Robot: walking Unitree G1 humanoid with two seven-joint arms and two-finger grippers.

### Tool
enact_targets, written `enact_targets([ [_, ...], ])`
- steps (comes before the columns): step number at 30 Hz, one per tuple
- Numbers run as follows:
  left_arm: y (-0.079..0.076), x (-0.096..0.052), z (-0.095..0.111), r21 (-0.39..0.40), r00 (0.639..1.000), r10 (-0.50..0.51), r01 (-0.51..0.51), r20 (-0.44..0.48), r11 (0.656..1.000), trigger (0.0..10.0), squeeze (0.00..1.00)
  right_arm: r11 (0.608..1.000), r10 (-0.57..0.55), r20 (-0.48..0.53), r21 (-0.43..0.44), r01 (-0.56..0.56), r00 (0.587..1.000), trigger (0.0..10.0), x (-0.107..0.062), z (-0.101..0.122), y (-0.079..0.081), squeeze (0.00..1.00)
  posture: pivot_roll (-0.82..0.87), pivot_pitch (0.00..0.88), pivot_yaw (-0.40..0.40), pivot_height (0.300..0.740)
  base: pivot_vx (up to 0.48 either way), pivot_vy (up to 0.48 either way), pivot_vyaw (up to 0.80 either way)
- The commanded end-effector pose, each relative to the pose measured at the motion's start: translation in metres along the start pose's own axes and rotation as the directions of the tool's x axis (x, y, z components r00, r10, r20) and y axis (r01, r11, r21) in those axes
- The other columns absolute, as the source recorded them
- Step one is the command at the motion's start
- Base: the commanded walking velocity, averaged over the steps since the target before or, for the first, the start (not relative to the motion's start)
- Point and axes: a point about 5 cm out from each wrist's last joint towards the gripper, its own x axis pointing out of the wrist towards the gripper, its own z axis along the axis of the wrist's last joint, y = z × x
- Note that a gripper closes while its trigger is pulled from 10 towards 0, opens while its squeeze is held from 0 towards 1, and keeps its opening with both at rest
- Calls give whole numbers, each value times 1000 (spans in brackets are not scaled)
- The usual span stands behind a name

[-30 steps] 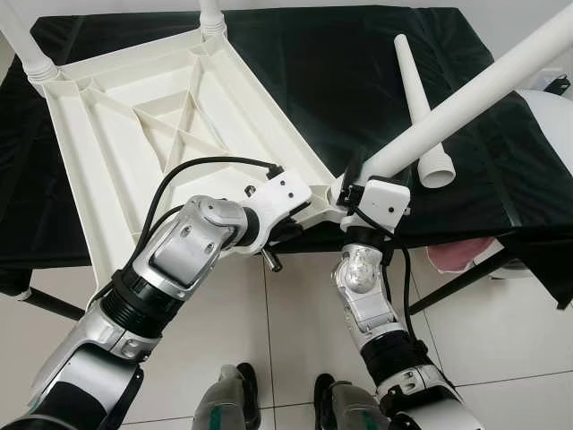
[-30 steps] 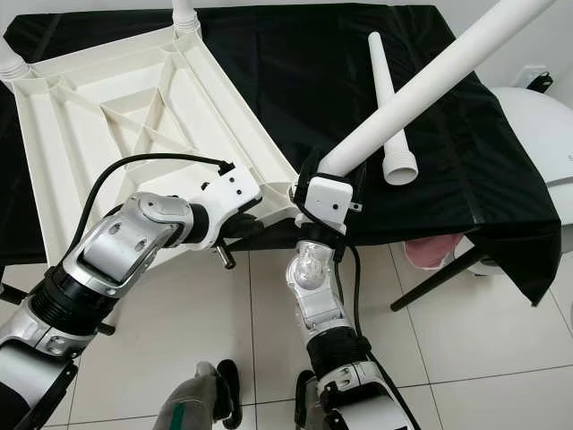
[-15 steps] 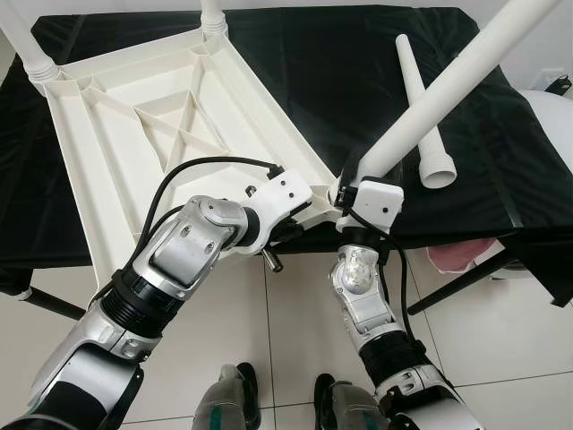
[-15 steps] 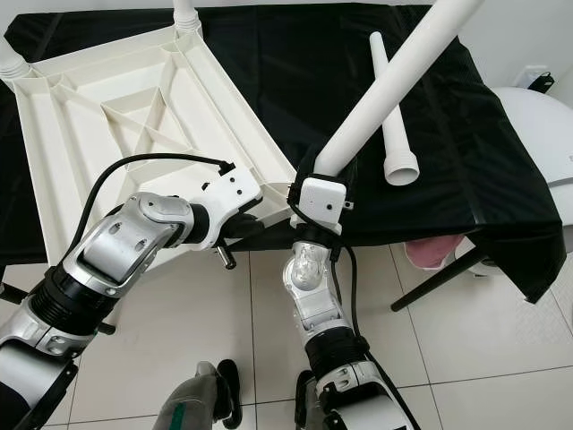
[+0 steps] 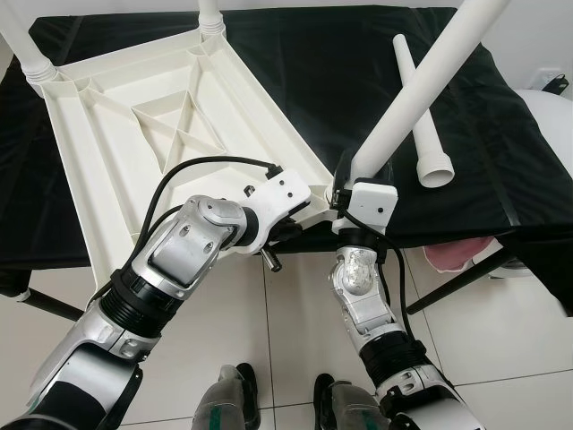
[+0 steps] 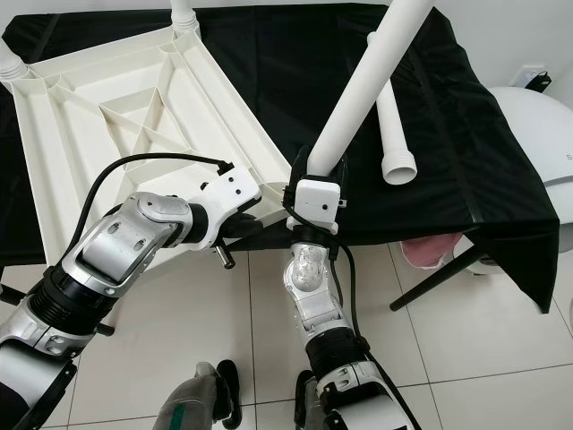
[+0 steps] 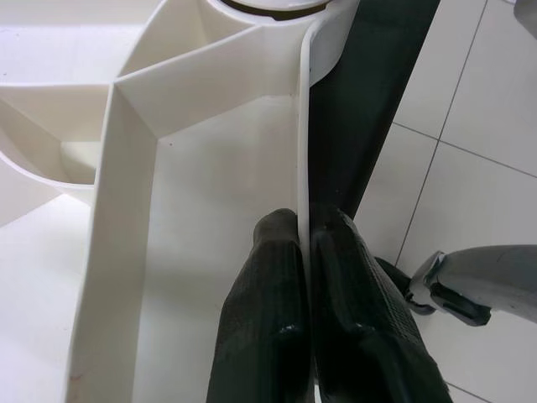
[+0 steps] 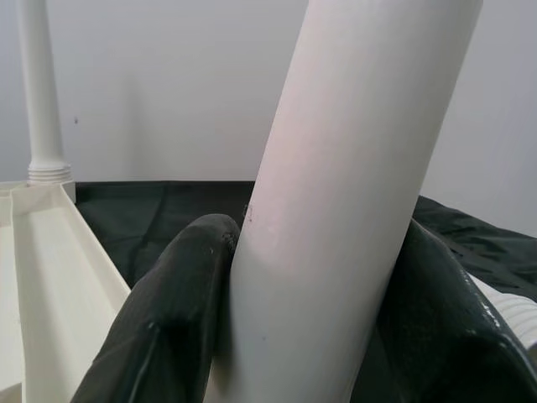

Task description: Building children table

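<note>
One upturned tabletop [image 5: 152, 134]: rim pinched by L gripper [image 7: 304, 252]. Four legs: two fitted, one loose [image 5: 421, 116], one [image 5: 421, 81] clamped by R gripper [image 8: 310, 277].

A black cloth [image 5: 313, 81] covers the stand, above a white tiled floor [image 5: 269, 340], with pink fabric [image 5: 448, 255] beneath.

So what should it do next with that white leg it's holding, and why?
Probably tip the table leg the rest of the way upright. The right gripper holds its base at the upturned tabletop's near corner, but it leans, while the left gripper pinches the rim.
</note>
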Motion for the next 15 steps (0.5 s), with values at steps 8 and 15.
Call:
enact_targets([
  [8, 33, -23, 7, 7, 974, 225, -225, 14, 974, 10000, 0, 993, -60, -204, -111, 38, 977, 10000, -15, -40, -38, 0, -20, 206, -5, 740, 0, 0, 0],
  [15, 33, -22, 7, 6, 973, 229, -229, 21, 973, 10000, 0, 993, 36, -193, -103, -57, 981, 10000, -11, -38, -38, 0, -24, 195, -10, 740, 0, 0, 0],
])
